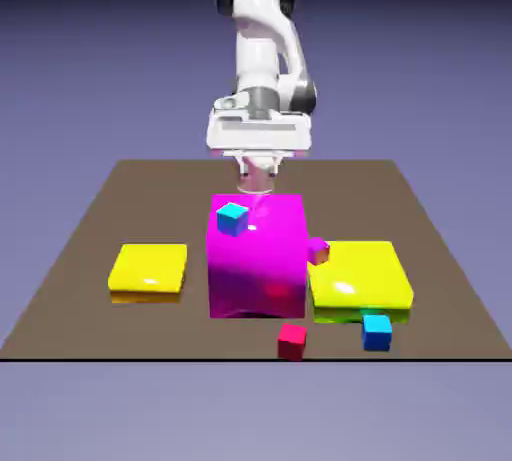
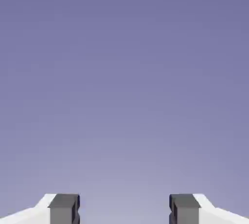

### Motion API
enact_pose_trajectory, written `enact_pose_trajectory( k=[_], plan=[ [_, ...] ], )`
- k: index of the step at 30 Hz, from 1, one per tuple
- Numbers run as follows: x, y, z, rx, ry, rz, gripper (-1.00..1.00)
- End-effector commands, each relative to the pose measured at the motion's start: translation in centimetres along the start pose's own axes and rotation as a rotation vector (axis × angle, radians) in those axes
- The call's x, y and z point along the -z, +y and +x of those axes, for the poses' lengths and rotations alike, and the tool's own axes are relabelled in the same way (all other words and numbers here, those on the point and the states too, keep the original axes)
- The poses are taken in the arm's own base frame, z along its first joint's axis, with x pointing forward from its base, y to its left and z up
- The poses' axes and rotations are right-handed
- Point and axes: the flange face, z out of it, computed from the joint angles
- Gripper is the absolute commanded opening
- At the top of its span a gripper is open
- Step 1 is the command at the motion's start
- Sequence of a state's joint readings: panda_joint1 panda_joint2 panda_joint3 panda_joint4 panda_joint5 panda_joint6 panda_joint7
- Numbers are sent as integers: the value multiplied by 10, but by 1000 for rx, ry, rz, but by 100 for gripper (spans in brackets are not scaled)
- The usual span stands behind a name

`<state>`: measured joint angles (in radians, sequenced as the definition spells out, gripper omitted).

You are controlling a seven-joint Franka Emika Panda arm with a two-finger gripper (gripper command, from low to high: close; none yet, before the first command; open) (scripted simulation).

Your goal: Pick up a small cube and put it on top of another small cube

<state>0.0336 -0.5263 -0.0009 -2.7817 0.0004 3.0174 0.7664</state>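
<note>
Standing spread with only backdrop between its tips, the pincer (image 2: 124, 209) hangs behind the magenta block (image 1: 257, 259); cyan cube (image 1: 233, 218) appears against that block's upper part, support unclear; blue cube (image 1: 376, 333) sits on the table (image 1: 160, 204) at exterior view's near right, beside the larger yellow block (image 1: 360, 277).

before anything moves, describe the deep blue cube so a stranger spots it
Find the wide yellow block on the exterior view's right. Just nearer the camera, by the table's front edge, sits a small cube. It's deeper blue than the cyan one; its neighbour is red.
</note>
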Motion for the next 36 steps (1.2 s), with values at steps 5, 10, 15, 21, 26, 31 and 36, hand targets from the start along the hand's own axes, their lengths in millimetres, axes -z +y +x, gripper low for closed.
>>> enact_pose_trajectory(
  k=[5, 10, 15, 21, 26, 31, 36],
  plan=[
    [-51, -33, -21, -41, -140, -68, 0],
    [-103, -62, -54, -73, -264, -157, 0],
    [-155, -86, -99, -94, -368, -265, 0],
    [-214, -104, -169, -105, -463, -415, 0],
    [-259, -108, -237, -102, -514, -553, 0],
    [-293, -87, -260, -102, -515, -554, 0],
    [-299, -83, -265, -102, -515, -554, -100]
  ],
)
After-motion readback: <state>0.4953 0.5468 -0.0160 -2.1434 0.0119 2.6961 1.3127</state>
